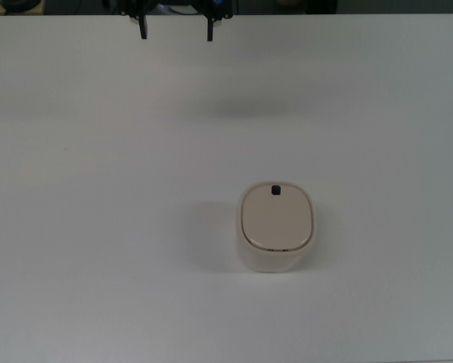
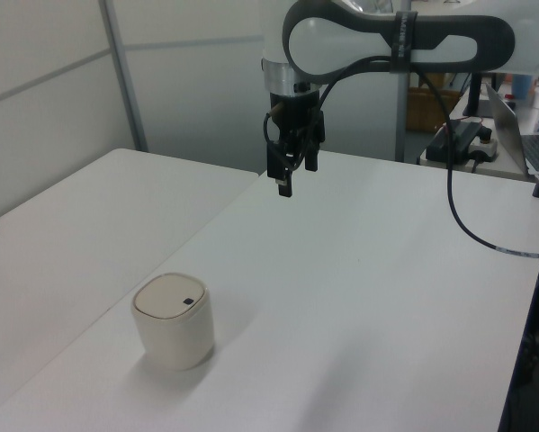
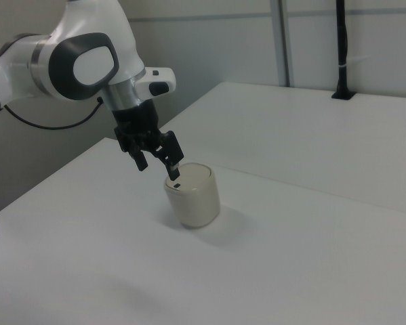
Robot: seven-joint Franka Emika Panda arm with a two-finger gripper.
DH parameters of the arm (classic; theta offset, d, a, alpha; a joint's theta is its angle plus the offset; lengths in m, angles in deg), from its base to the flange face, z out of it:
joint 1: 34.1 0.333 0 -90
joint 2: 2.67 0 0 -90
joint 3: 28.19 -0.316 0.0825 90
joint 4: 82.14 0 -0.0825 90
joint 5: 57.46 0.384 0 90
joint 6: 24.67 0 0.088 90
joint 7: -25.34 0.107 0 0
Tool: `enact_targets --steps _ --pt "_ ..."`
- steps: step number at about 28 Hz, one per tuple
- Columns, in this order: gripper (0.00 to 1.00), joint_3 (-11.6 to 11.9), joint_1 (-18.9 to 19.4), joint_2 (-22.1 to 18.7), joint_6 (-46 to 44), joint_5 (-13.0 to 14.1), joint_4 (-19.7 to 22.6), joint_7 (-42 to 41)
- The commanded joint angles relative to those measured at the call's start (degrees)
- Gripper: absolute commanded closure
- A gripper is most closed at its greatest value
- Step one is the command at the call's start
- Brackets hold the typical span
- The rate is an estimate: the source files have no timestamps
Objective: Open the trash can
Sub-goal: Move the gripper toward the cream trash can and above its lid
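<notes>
End effector (image 1: pixel 176 29) hangs at the top view's upper edge, fingers spread, nothing held, well apart from the bin (image 1: pixel 276 225), which stands lower right of centre on the table (image 1: pixel 90 189). Lid (image 1: pixel 277 217) shut, so this looks like the approach. Next call: come down on the button (image 1: pixel 275 190). The bin stands upright, button end toward the arm.

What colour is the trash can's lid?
Beige, on a cream-white trash can; the lid shows best in the top view.
</notes>
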Motion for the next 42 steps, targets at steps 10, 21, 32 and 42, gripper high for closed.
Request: enact_targets --steps 10,21,32,42 --pt "0.72 0.87 -0.01 -0.25 -0.08 4.22 -0.26 0.05" --pt "1.00 0.69 0.08 -0.25 -0.08 4.22 -0.26 -0.04" --pt "1.00 0.69 0.08 -0.25 -0.08 4.13 -0.26 -1.00" --pt "1.00 0.08 0.26 1.85 0.54 4.13 -0.44 -4.17"
